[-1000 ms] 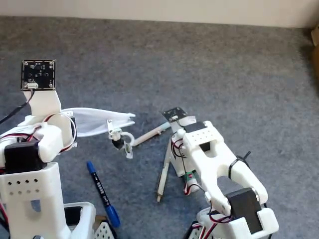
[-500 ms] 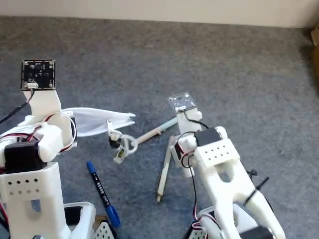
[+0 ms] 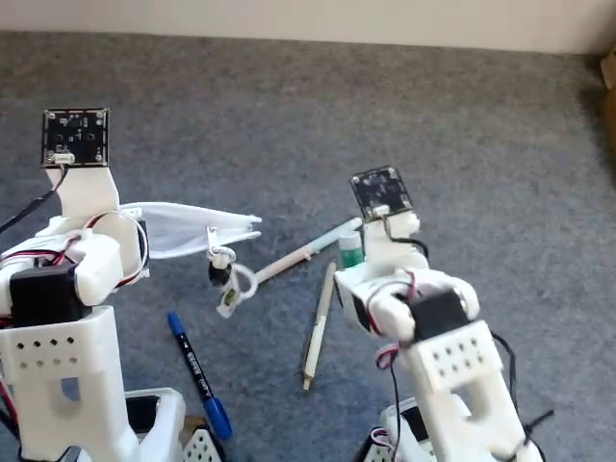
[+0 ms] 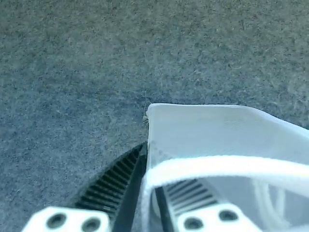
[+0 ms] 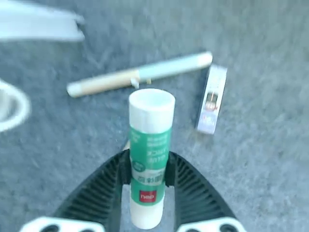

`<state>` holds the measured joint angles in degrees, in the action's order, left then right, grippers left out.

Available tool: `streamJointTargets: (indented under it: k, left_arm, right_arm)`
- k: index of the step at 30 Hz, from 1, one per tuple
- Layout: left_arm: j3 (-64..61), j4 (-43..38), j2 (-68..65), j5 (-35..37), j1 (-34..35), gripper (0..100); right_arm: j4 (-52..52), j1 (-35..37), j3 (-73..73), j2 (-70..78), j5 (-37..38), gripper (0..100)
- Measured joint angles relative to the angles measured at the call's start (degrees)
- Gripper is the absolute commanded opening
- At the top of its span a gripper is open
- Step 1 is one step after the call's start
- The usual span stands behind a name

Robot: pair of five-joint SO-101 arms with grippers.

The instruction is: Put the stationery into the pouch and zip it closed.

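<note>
The white mesh pouch (image 3: 188,231) hangs from my left gripper (image 4: 147,162), which is shut on the pouch's edge (image 4: 203,140). A cord ring (image 3: 234,280) dangles from the pouch's near corner. A green and white glue stick (image 5: 149,150) stands upright in my right gripper (image 5: 148,159), which is shut on it above the carpet; the glue stick (image 3: 351,252) sits right of the pouch. A beige and pale blue pen (image 3: 298,255) lies between them. A second beige pen (image 3: 319,332) and a blue marker (image 3: 197,371) lie nearer the arms' bases.
A small white eraser-like block (image 5: 211,99) lies just beyond the pale blue pen (image 5: 140,75). Grey carpet (image 3: 433,125) stretches open behind and to the right. The arm bases (image 3: 67,395) stand along the near edge.
My right arm has risen, and the glue stick now shows in its gripper. The pouch and the left arm shifted only slightly.
</note>
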<state>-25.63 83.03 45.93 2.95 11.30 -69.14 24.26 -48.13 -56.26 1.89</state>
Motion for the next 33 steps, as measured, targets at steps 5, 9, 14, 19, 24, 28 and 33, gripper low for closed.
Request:
streamJointTargets:
  k: [5, 9, 14, 19, 24, 28, 33]
  left_arm:
    - [0.00, 0.00, 0.00, 0.00, 0.00, 1]
    - [0.00, 0.00, 0.00, 0.00, 0.00, 1]
    - [0.00, 0.00, 0.00, 0.00, 0.00, 1]
    - [0.00, 0.00, 0.00, 0.00, 0.00, 1]
    - [0.00, 0.00, 0.00, 0.00, 0.00, 1]
    - [0.00, 0.00, 0.00, 0.00, 0.00, 1]
    - [0.00, 0.00, 0.00, 0.00, 0.00, 1]
  right_arm:
    - [0.00, 3.25, 0.00, -7.91, 0.00, 0.4]
    - [0.97, 8.79, 0.00, -11.96, 0.00, 0.4]
    - [5.01, 12.22, 0.35, -13.71, 0.00, 0.4]
    - [6.59, 15.91, 4.84, -13.71, 0.00, 0.4]
    - [8.62, 20.84, 10.73, -13.80, 0.00, 0.4]
    - [16.53, 22.51, 12.57, -13.89, 0.00, 0.4]
    - [26.64, 22.68, 12.57, -13.80, 0.00, 0.4]
